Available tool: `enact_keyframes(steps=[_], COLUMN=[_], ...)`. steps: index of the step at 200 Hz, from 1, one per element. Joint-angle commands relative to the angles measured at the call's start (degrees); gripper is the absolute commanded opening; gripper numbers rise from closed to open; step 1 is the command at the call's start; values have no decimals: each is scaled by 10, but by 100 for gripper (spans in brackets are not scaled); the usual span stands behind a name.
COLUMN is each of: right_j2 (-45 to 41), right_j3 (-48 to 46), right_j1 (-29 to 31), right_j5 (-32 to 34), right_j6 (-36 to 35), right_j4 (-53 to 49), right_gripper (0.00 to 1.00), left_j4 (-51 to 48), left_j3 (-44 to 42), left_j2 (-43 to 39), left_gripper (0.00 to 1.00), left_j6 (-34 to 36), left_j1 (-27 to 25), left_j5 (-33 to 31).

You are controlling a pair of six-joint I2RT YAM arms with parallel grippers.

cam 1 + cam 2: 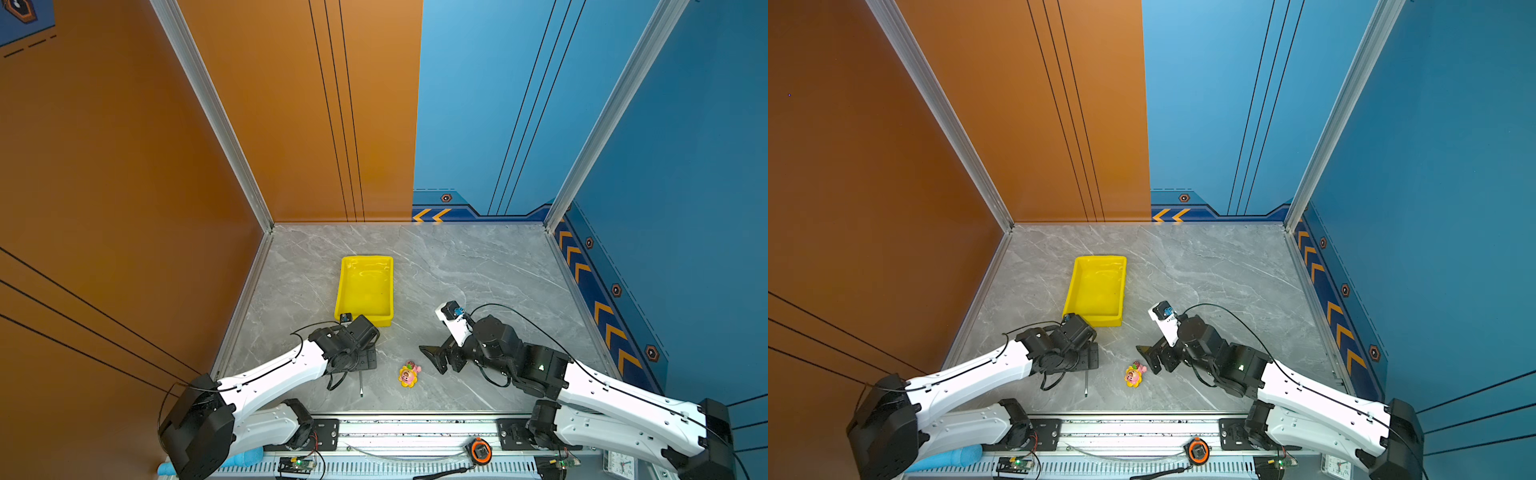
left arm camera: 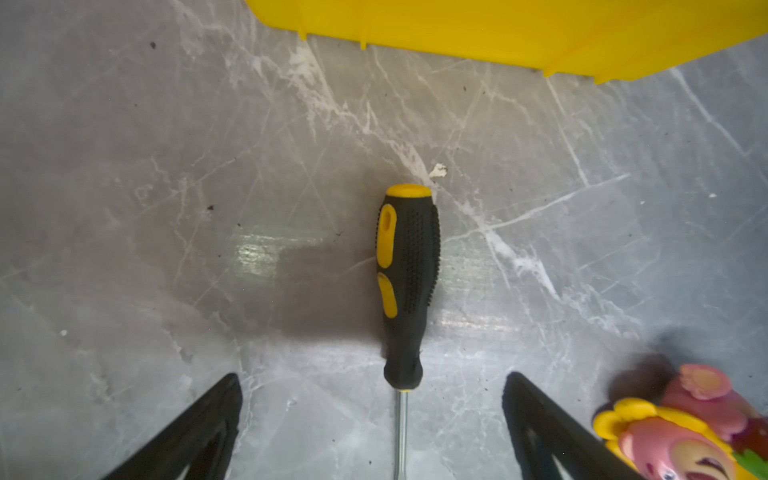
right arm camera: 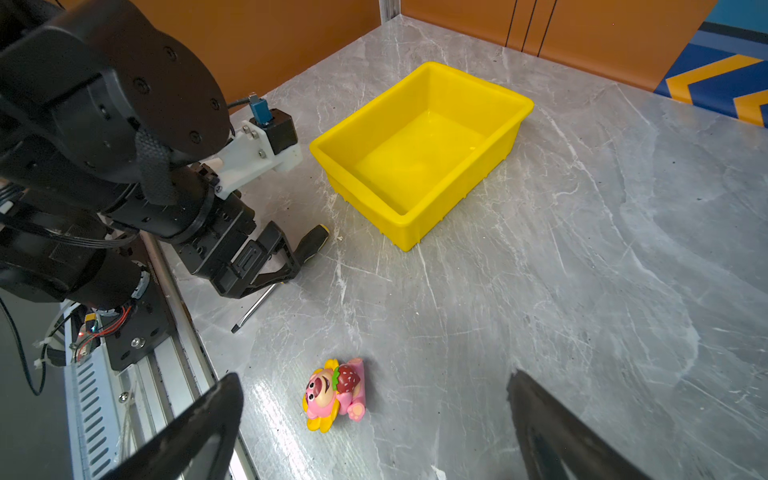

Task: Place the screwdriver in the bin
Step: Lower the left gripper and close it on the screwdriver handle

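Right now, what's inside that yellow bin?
Only a bare, glossy yellow floor shows inside the bin; the screwdriver lies outside on the table. In both top views the left arm covers the bin's near corner; the right wrist view shows nothing there.

Handle of screwdriver (image 1: 360, 383) apparently hidden beneath left gripper (image 1: 362, 365) in both top views; wrist-view toy (image 2: 681, 449) blurred, edge-cut.

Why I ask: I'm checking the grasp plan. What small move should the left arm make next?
Probably close the left gripper: its open fingers straddle the lower handle of the screwdriver, which lies flat on the table, outside the bin. In the right wrist view the tips look near the table.
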Motion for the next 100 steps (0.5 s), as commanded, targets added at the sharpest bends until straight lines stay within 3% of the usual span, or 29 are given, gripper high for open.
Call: enact_keyframes(steps=[1,58,89,100], right_j2=[9,29,30,31], right_j3=[-18,-23,-29,-29], right_j1=[7,15,20,22], right_j5=[-33,-43,-34,-30], right_j6=[-40,-46,-42,-39], right_j4=[35,44,48,49], right_gripper=[100,100,100,100], left_j4=[13,42,42,42], left_j3=[-15,-4,6,6], left_j2=[-3,53,85,92], left_gripper=[98,93,87,80], left_j6=[-3,13,18,18], left_j1=[-2,2,-1,-3], left_j5=[7,25,23,18])
